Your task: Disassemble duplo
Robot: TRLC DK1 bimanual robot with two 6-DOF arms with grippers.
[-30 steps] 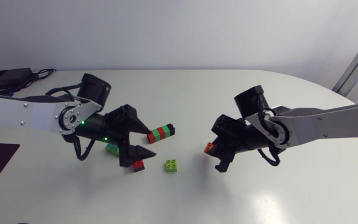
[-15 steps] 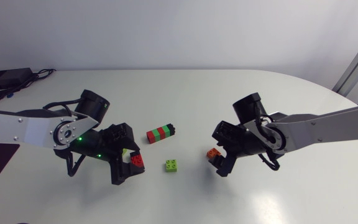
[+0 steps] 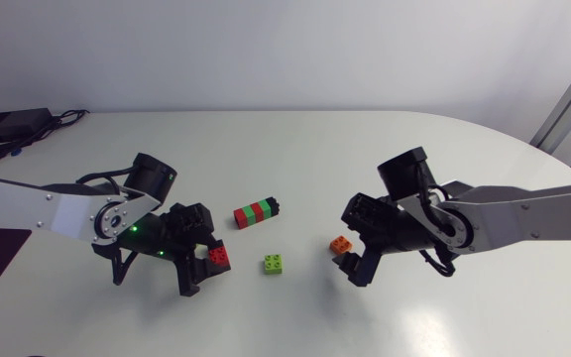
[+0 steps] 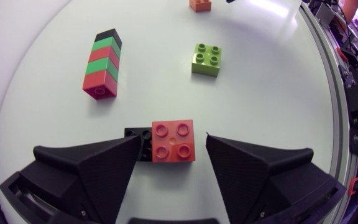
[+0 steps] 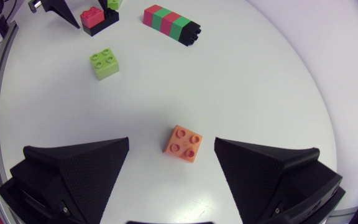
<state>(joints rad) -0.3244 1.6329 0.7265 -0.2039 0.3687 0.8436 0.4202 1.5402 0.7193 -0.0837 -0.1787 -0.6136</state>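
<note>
Red brick (image 4: 173,142) (seated on a black brick (image 4: 138,138)) lay between the left gripper's (image 4: 174,137) spread fingers (image 4: 92,168), striped stack (image 4: 102,64) at eleven o'clock.

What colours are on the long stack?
Stack: red-green stripes, black end; best in left wrist view.

black brick (image 4: 138,140): partly under red brick (image 4: 173,141) | orange brick (image 4: 199,5): cut by edge

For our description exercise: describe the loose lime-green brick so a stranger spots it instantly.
On the table, find the striped red-and-green stack. The lime-green brick lies in front of it, between a red brick and an orange brick; it alone of the three is green.
</note>
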